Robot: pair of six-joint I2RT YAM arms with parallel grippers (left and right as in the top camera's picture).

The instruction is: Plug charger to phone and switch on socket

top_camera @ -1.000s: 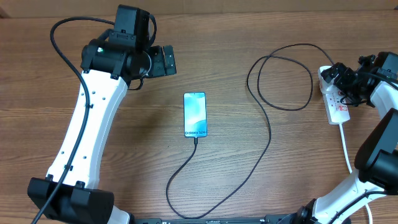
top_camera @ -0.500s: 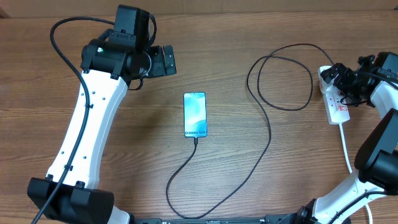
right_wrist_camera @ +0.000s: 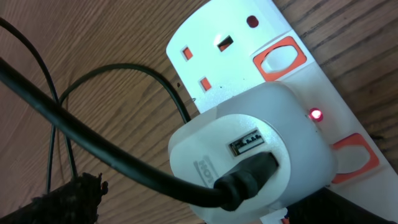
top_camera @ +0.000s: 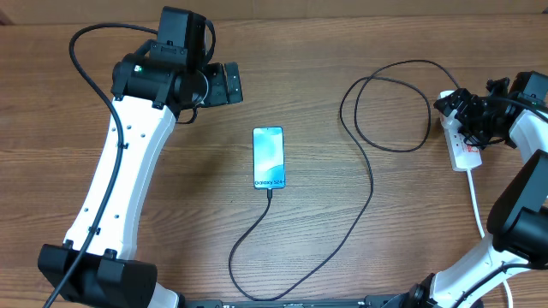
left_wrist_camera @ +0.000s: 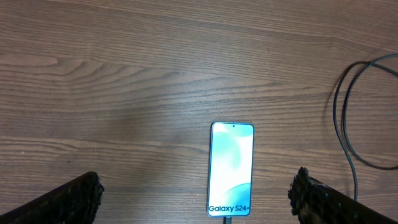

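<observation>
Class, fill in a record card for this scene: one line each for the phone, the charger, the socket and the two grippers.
phone: flat on table, screen lit, cable tip in its bottom end
charger: black cable, looped, plugged into white adapter in the socket
socket: white strip; red light glowing beside adapter
left gripper: above table, away from phone, fingers apart, holding nothing
right gripper: over the socket; fingers apart
</observation>
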